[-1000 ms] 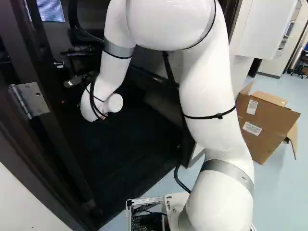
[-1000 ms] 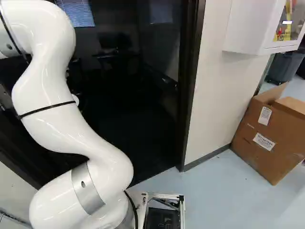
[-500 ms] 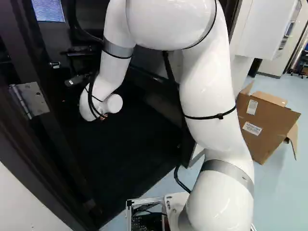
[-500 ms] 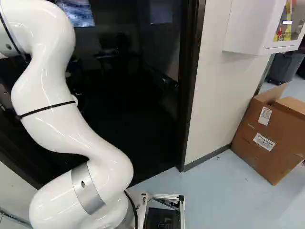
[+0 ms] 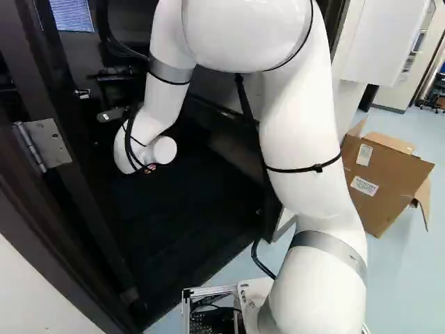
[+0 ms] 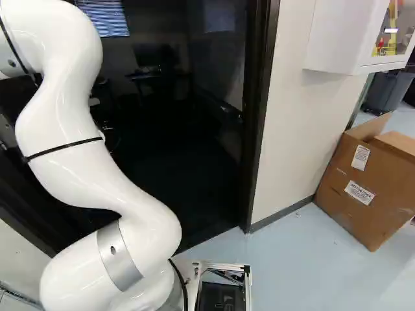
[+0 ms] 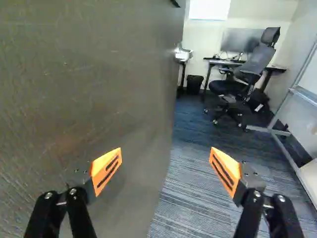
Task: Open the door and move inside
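Inward through the open doorway reaches the white arm (image 5: 306, 132), its wrist hiding its tool from the left base view. Only the wrist view shows the fingers of the pincer (image 7: 166, 161), spread well apart with orange pads (image 7: 106, 168) and nothing between them. The task's door (image 7: 99, 89) stands open beside the pincer, a broad dark panel behind one finger; whether they touch cannot be told.

The left base view alone gives a clear look at a metal hinge (image 5: 50, 142) on the door's hinge side. The right base view best shows the dark jamb (image 6: 259, 110) across the opening from that hinged side of the door. Outside the door, past the jamb, a cardboard box (image 6: 369, 181) tilts near the wall, and a white cabinet (image 6: 337, 39) hangs above it. Both base views catch these two, while the cabinet's contents and a gray bin (image 6: 388, 91) behind the box are plain only in the right one.

At the door's far edge, the wrist view picks out a metal handle (image 7: 184, 53). Past the door lies striped carpet (image 7: 193, 198), then an office chair (image 7: 230, 88), a desk (image 7: 225, 63) bearing a monitor (image 7: 242, 39), and a bright window (image 7: 209, 9).
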